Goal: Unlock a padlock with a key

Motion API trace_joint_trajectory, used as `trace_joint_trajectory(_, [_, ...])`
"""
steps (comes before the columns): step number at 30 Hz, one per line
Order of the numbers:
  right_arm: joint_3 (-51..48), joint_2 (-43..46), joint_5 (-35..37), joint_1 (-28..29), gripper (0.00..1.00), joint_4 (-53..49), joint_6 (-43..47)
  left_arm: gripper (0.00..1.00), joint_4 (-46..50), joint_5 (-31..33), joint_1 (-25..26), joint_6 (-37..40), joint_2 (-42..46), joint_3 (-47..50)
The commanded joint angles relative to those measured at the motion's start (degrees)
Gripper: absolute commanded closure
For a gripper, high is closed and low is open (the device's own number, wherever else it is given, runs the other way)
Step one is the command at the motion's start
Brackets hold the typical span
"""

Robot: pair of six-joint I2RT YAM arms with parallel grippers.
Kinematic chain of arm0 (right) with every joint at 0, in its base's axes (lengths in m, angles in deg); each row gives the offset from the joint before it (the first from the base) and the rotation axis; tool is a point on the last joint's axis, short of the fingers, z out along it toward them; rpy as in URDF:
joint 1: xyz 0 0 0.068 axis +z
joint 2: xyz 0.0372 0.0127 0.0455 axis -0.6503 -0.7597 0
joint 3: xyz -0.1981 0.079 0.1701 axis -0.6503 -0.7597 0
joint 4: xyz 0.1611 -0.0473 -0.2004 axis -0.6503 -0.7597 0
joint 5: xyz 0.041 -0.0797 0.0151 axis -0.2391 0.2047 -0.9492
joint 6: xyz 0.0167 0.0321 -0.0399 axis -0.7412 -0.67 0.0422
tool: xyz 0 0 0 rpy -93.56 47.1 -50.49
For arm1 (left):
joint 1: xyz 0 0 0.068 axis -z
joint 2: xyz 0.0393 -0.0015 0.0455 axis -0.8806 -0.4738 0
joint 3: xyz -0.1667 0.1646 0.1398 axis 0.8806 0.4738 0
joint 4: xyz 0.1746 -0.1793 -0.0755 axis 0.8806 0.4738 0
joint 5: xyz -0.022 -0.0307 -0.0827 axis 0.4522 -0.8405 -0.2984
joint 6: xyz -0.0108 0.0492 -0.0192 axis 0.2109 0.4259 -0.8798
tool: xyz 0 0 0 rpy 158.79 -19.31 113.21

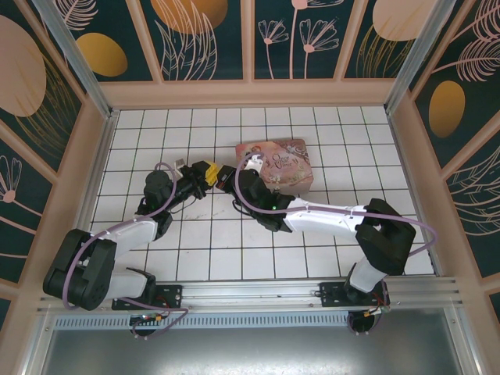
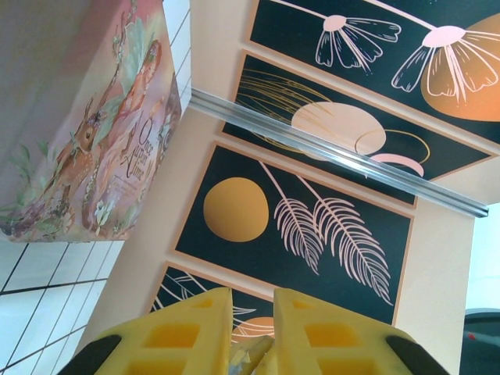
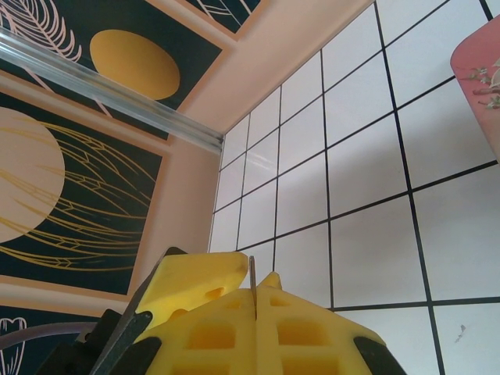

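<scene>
1. Surface [image 1: 328, 234]: both arms meet above its middle, beside the pink picture tin [image 1: 281, 166]. The task is judged part-way, with no unlocking evident.
2. Left end effector [image 2: 251, 295]: jaws narrowly apart, with the right gripper's yellow fingertips showing between them. Whether the padlock is gripped cannot be told.
3. Right end effector [image 3: 256, 291]: closed on the key [image 3: 252, 275], its blade protruding.
4. Remaining: insertion and turn.
5. The overhead view gives the arms' positions. The wrist views only partly resolve what sits between the fingers.

White tiles with dark grout cover the floor [image 1: 328, 234]. Peach-framed walls [image 1: 207, 39] close it in on three sides, their dark teal panels painted with orange discs, pale leaves and flowers (thin line drawings). Aluminium posts [image 1: 74, 55] stand in the far corners. A metal rail [image 1: 258, 291] runs along the near edge.
</scene>
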Motion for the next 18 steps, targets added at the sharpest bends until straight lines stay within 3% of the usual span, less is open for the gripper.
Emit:
trace_joint_trajectory(1, [1.21,0.95,1.07,0.30,1.00,1.43,-0.36,0.80,0.06,0.40,0.24,1.10,1.09,0.10])
trace_joint_trajectory(18, [3.71,0.32,1.07,0.29,1.00,1.29,1.12,0.96,1.11,0.43,0.23,1.48,1.65,0.17])
